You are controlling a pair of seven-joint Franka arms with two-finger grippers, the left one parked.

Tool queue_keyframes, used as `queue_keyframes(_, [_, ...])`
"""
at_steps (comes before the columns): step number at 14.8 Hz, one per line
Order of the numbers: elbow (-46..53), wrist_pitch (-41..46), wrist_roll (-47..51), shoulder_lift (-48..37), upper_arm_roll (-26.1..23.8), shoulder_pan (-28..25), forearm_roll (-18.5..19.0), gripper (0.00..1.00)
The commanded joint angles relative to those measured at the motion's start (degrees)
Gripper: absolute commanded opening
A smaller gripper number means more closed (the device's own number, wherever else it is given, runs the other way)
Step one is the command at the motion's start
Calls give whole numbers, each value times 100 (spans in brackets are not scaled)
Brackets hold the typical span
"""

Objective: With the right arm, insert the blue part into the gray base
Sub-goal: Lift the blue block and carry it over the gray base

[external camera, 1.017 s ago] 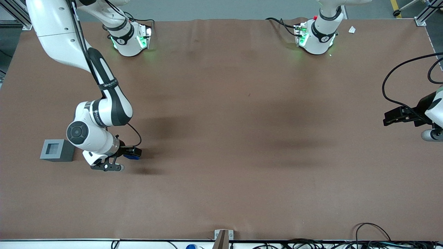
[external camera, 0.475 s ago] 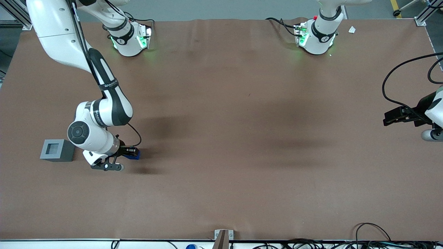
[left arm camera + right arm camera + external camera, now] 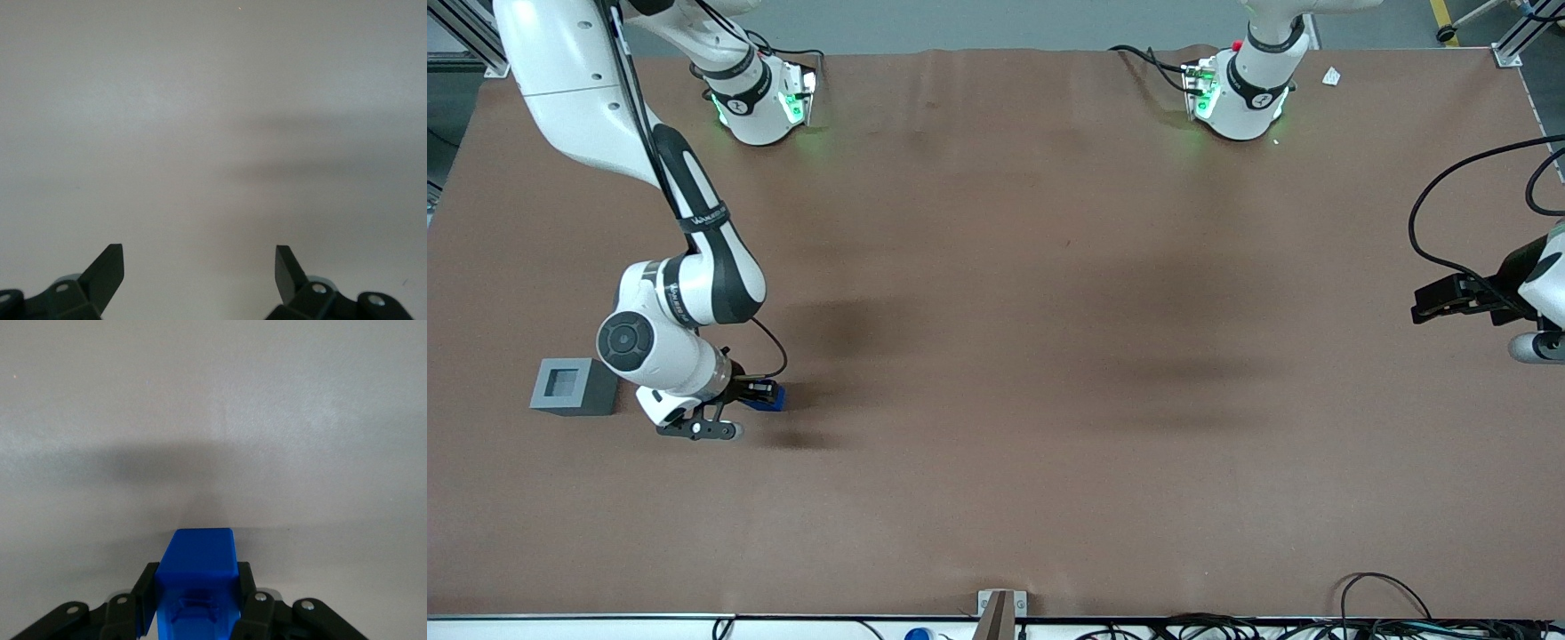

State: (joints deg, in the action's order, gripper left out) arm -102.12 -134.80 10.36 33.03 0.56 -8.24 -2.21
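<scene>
One blue part (image 3: 198, 577), glossy bright plastic, blocky with a molded hollow in its face, sat clamped between the black fingers of the gripper (image 3: 763, 394) near the brown matte table (image 3: 1049, 356). One gray base (image 3: 573, 387), a light gray cube with a square top recess, stood just beside the right arm (image 3: 667, 347), apart from the part.

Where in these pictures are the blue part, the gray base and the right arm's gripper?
blue part (image 3: 200, 555): right wrist view, on its front face.
gray base (image 3: 574, 397): front view, on its front wall.
gripper (image 3: 197, 603): right wrist view, midway between the fingertips, which clamp the part.
</scene>
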Motion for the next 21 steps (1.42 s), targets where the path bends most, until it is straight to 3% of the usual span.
queue_keyframes(1, [191,409,97,-201,-12,138,80,20])
queue_keyframes(4, [595,937,27,-306,5,340,98,20])
queue_keyframes(8, [807,1149,-17,-517,-12,709,519,17])
queue_keyframes(21, [1132,1615,-1694,-614,-56,1948,388,16])
